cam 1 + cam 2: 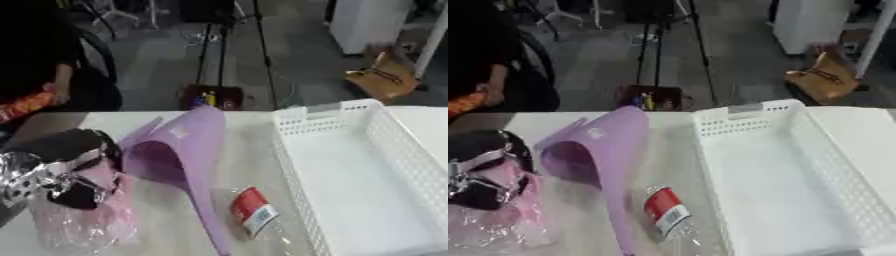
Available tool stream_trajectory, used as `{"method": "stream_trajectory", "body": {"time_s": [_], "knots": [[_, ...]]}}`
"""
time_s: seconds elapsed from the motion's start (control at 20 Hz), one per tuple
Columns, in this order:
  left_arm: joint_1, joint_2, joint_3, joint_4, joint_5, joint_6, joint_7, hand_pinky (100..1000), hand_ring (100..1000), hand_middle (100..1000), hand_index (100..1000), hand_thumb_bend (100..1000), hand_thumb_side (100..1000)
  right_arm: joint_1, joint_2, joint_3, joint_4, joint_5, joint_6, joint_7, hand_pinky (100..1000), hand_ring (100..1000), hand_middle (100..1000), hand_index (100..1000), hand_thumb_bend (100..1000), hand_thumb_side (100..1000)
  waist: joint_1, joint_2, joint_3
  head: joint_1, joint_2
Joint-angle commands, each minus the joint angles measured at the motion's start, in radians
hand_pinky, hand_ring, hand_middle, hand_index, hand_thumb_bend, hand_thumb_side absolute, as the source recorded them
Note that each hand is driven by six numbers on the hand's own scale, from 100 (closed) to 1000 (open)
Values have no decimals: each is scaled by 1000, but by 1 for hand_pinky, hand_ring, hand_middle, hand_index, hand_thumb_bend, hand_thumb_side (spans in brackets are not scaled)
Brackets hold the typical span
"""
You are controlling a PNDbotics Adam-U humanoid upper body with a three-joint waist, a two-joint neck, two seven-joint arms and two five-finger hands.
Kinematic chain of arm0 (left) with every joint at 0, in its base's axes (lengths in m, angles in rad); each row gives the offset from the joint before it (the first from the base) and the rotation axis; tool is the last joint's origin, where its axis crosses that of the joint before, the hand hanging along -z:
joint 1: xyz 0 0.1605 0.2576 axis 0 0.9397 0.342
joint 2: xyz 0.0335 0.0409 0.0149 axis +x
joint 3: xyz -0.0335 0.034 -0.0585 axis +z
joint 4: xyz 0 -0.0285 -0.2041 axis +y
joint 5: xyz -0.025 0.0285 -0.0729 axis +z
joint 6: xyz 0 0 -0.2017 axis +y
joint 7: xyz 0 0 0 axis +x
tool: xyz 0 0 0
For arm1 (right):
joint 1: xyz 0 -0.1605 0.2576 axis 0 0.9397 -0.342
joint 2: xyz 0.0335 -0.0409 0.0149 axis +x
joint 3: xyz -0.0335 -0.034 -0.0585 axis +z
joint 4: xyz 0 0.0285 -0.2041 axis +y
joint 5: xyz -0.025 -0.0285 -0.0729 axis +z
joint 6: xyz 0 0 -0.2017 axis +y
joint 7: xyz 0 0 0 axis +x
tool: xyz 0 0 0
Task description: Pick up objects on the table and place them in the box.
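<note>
My left hand (63, 170), black with silver joints, sits at the left of the table on a pink see-through plastic bag (83, 225), its fingers curled into the bag's top. Just to its right lies a purple scoop (179, 150), mouth towards the hand and long handle running towards the front edge. A clear bottle with a red label (254, 212) lies on its side between the scoop's handle and the box. The white perforated box (289, 150) fills the right side and holds nothing. My right hand shows in neither view.
The table's (245, 170) far edge runs just behind the scoop and the box. Beyond it on the floor stand a tripod (210, 55), a dark crate (210, 97) and a brown bag (381, 77).
</note>
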Motion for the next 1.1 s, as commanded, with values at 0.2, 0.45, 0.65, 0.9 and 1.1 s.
{"method": "stream_trajectory", "body": {"time_s": [0.2, 0.45, 0.65, 0.9, 1.1], "knots": [[-41, 69, 18, -12, -38, 99, -144, 332, 479, 623, 661, 135, 100, 3, -42, 1, -19, 10, -79, -86, 658, 567, 533, 535, 100, 574, 3, -32, 3, 2, 12], [-72, 83, 16, -12, -50, 88, -145, 335, 482, 626, 665, 150, 100, 4, -51, 5, -19, 11, -74, -86, 658, 567, 532, 535, 100, 570, 9, -44, 8, 2, 21], [-125, 93, 15, -12, -52, 65, -145, 337, 483, 630, 666, 160, 100, 5, -62, 8, -19, 13, -66, -86, 658, 567, 532, 535, 100, 563, 16, -60, 15, -1, 36], [-235, 84, 2, -12, -42, 23, -145, 338, 479, 633, 665, 158, 100, 6, -77, 15, -19, 14, -54, -86, 657, 566, 532, 534, 100, 558, 25, -81, 22, -2, 55], [-328, 61, -28, -12, -30, 4, -145, 339, 478, 639, 664, 100, 524, 8, -87, 20, -19, 15, -48, -86, 657, 565, 532, 534, 100, 665, 31, -96, 22, -2, 63]]}}
